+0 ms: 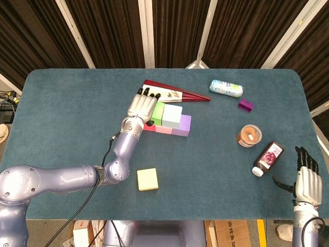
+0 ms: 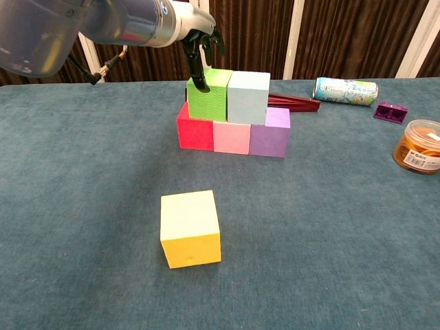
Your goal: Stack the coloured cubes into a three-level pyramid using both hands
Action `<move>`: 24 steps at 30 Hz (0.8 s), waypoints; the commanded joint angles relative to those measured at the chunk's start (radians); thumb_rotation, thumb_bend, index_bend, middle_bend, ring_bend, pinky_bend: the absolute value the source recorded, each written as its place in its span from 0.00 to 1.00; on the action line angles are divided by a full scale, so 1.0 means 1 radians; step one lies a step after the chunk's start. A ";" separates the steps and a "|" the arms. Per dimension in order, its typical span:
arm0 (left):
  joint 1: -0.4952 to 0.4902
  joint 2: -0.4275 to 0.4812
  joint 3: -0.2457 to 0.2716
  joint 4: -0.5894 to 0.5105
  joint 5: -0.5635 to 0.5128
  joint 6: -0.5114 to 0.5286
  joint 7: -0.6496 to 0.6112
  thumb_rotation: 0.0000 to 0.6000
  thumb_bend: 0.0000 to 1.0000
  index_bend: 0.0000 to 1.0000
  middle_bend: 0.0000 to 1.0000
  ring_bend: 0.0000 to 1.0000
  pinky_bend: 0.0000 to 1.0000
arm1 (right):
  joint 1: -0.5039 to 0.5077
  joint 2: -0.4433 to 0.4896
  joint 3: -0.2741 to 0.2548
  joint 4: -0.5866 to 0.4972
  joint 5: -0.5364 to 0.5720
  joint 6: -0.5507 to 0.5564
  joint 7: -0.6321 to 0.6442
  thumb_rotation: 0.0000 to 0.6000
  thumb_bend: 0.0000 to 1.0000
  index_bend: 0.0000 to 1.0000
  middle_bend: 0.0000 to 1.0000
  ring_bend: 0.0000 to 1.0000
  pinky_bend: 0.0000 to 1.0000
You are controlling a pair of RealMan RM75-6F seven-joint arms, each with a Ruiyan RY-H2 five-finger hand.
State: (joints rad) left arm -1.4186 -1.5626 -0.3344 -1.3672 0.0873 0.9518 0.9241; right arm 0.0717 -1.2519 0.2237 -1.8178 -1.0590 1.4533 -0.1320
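we log: left hand [image 2: 199,51] fingers spread, touching green cube [image 2: 207,94] on red cube [image 2: 195,129]; right hand [image 1: 307,181] open, empty; yellow cube [image 2: 190,227] apart on desk [image 2: 82,206].

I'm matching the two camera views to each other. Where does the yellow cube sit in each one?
Head view: yellow cube lies low, left of centre, near the table's front edge.
Chest view: yellow cube sits alone in the foreground, left of centre.
Shared landmark: the green cube on the stack behind it.
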 commanded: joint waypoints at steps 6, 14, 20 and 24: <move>0.021 0.055 -0.015 -0.058 0.011 0.019 -0.021 1.00 0.30 0.11 0.11 0.00 0.00 | 0.004 -0.003 -0.002 0.001 0.001 -0.004 -0.007 1.00 0.21 0.00 0.00 0.00 0.00; 0.084 0.200 -0.036 -0.241 0.104 0.044 -0.091 1.00 0.30 0.11 0.12 0.00 0.00 | 0.010 -0.008 -0.010 0.005 0.003 -0.016 -0.024 1.00 0.21 0.00 0.00 0.00 0.00; 0.228 0.367 -0.025 -0.446 0.312 0.094 -0.231 1.00 0.30 0.13 0.14 0.00 0.00 | 0.025 -0.010 -0.028 0.017 -0.009 -0.040 -0.053 1.00 0.21 0.00 0.00 0.00 0.00; 0.364 0.493 0.028 -0.583 0.515 0.133 -0.327 1.00 0.30 0.17 0.16 0.00 0.00 | 0.032 -0.016 -0.039 0.023 -0.027 -0.044 -0.068 1.00 0.21 0.00 0.00 0.00 0.00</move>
State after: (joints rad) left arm -1.1690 -1.1795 -0.3470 -1.8329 0.4524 1.0439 0.6883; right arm 0.1016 -1.2669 0.1884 -1.7956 -1.0816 1.4106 -0.1962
